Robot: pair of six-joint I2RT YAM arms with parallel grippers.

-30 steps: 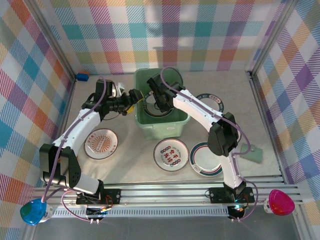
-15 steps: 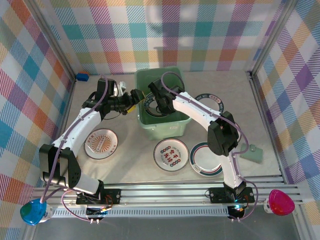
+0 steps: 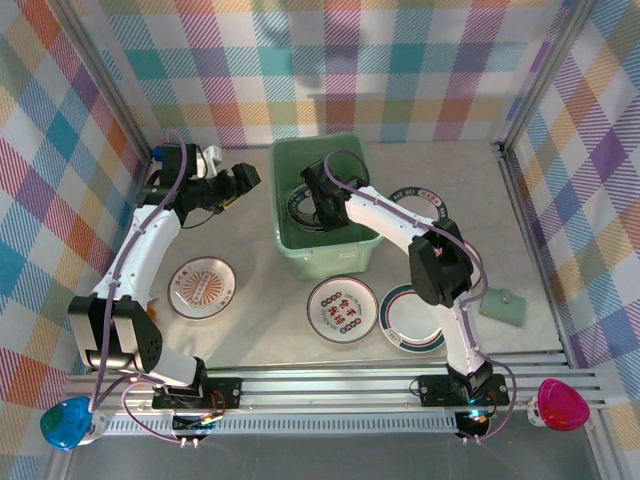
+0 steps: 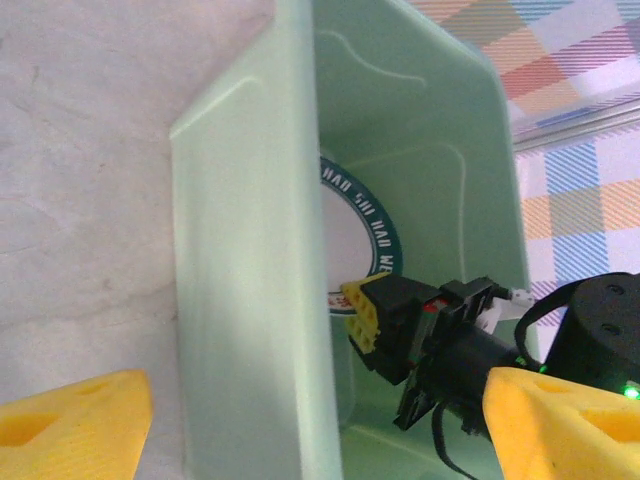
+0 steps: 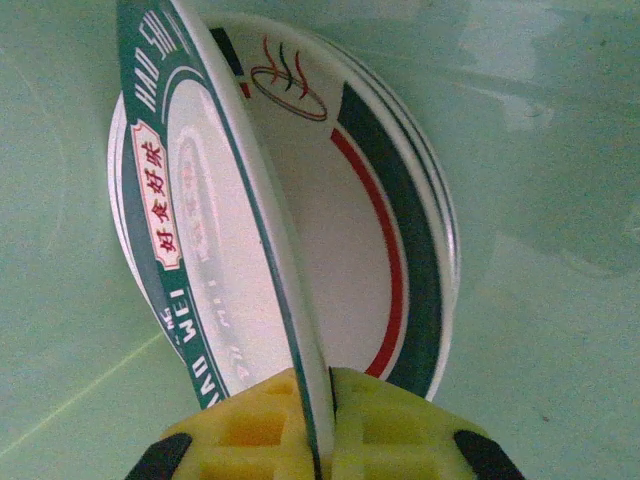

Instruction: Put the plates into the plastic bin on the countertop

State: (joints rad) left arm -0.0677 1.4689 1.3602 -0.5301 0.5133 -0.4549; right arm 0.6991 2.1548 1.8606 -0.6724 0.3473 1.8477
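Observation:
The mint-green plastic bin (image 3: 325, 262) stands at the back middle of the countertop (image 3: 270, 330). My right gripper (image 3: 318, 207) reaches down inside it, shut on the rim of a green-rimmed plate (image 5: 190, 200) held tilted on edge. In the right wrist view, the right gripper (image 5: 318, 420) pinches that plate above another plate (image 5: 385, 230) with a red and green rim, which lies on the bin floor (image 5: 540, 150). My left gripper (image 3: 245, 178) hangs open left of the bin, holding nothing; its yellow fingers (image 4: 75, 425) are clear of the bin wall (image 4: 250, 300).
Loose plates lie on the countertop: an orange-patterned one (image 3: 203, 287) front left, a red-patterned one (image 3: 342, 309) before the bin, a green-rimmed one (image 3: 410, 320) beside it, and one (image 3: 425, 205) right of the bin. A flat green lid-like piece (image 3: 503, 303) lies far right. Plaid walls ring the counter.
My left arm has pulled back from the bin's left wall toward the back left, still open. The right gripper stays in the bin with the plate, shifted only slightly.

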